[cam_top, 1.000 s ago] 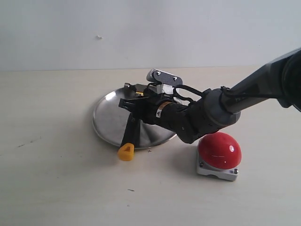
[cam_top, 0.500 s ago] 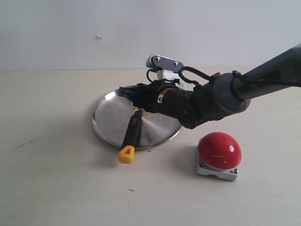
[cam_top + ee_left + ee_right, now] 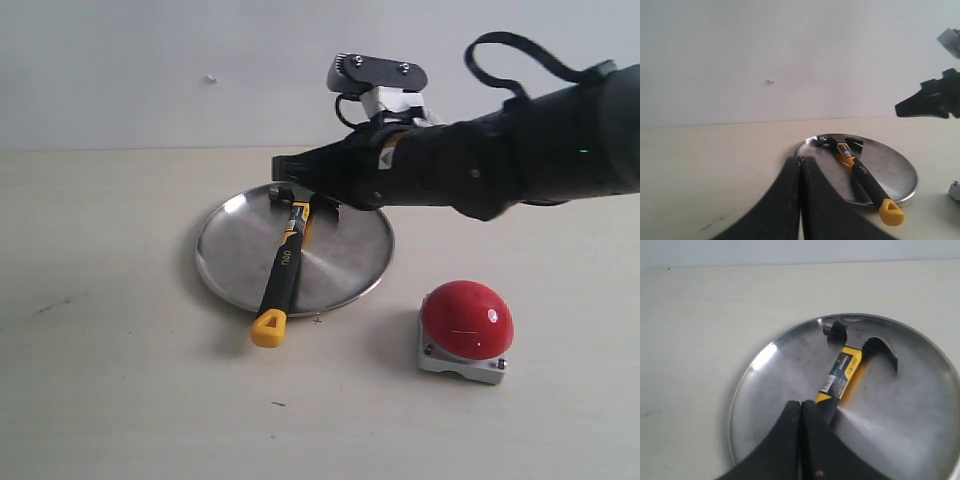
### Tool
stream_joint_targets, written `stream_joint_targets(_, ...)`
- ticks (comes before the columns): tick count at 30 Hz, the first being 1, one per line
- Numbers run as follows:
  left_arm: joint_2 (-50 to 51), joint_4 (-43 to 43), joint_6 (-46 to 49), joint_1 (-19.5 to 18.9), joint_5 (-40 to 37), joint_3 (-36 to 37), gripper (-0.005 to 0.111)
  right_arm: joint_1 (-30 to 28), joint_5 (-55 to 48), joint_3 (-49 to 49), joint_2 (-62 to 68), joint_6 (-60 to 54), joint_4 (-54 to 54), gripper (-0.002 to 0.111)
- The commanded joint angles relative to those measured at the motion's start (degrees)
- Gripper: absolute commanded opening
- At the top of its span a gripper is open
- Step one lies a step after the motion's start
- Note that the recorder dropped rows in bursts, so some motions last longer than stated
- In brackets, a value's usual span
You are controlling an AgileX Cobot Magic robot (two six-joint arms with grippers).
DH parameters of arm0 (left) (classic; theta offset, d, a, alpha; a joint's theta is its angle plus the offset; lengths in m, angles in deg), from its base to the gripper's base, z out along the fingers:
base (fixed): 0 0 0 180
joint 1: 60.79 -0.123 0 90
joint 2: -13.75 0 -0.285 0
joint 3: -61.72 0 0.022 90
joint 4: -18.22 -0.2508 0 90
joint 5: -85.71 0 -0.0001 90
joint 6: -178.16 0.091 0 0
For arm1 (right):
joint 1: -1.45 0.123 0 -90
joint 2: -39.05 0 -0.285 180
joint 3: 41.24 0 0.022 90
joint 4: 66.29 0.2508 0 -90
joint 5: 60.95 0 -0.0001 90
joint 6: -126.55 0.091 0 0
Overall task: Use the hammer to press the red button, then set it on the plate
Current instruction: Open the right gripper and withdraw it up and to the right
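The hammer [image 3: 282, 265] lies flat on the plate [image 3: 230, 250], its dark head near the far rim and its yellow end sticking out over the near rim. The left wrist view also has the hammer [image 3: 860, 172] lying on the plate [image 3: 892, 167]. My right gripper [image 3: 281, 163] hovers above the plate's far side, shut and empty, clear of the hammer [image 3: 845, 372]. Its fingers [image 3: 790, 440] meet over the plate [image 3: 770, 390]. The red button [image 3: 466, 318] stands on the table right of the plate. My left gripper [image 3: 800, 161] is shut and empty, high above the table with the plate ahead of it.
A pale wall runs behind the light wooden table [image 3: 120, 380]. The right arm's dark bulk [image 3: 500, 160] stretches over the area behind the button. Small specks lie on the table in front of the plate.
My right gripper has let go of the hammer and risen up off the plate. The hammer now rests on the plate by itself.
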State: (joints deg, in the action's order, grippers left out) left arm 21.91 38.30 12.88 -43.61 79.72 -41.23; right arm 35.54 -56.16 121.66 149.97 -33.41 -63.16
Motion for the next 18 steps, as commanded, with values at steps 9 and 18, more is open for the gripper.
stream_joint_targets(9, -0.37, -0.11, -0.16, -0.07, 0.12, 0.16, 0.000, -0.11, -22.40, -16.45, -27.23, -14.84, -0.64, 0.000)
stream_joint_targets(18, -0.37, -0.11, -0.16, -0.07, 0.12, 0.16, 0.000, -0.11, -25.64, -16.45, -33.70, -14.84, -0.51, 0.000)
